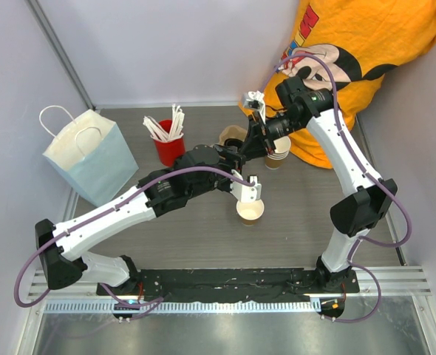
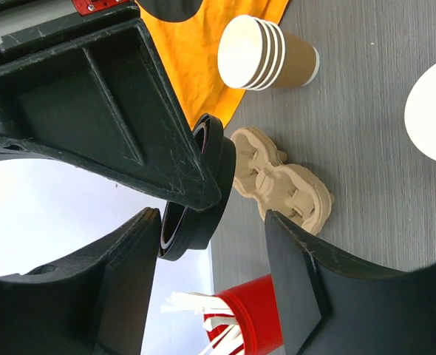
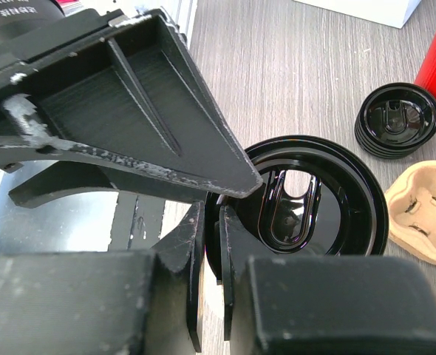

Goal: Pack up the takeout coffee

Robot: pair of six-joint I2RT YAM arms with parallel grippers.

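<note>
Nearest the arm bases, at mid-table [image 1: 203, 237]: cup [image 1: 250, 212], upright, unlidded, white inside. Just above it, left tool [image 1: 248, 189], jaws apart, gripping nothing. Just beyond, right tool [image 3: 225, 214], clamped tight on the rim of the lid [image 3: 307, 200], lid apart from the cup. Both forearms crossing above the far middle, covering much of it from above.

Behind them: carrier [image 1: 231, 135], pockets bare where visible; cup stack [image 1: 277, 151], nested, just right of it; red cup [image 1: 168, 144] to the left, full of white sticks [image 1: 175, 122]. Far left: bag [image 1: 92, 151], upright, contents unseen. Far right corner: orange shirt [image 1: 366, 44].

Only in the right wrist view: lid stack [image 3: 395, 118], near the carrier. In the left wrist view: held lid edge-on, just past the fingertips.
</note>
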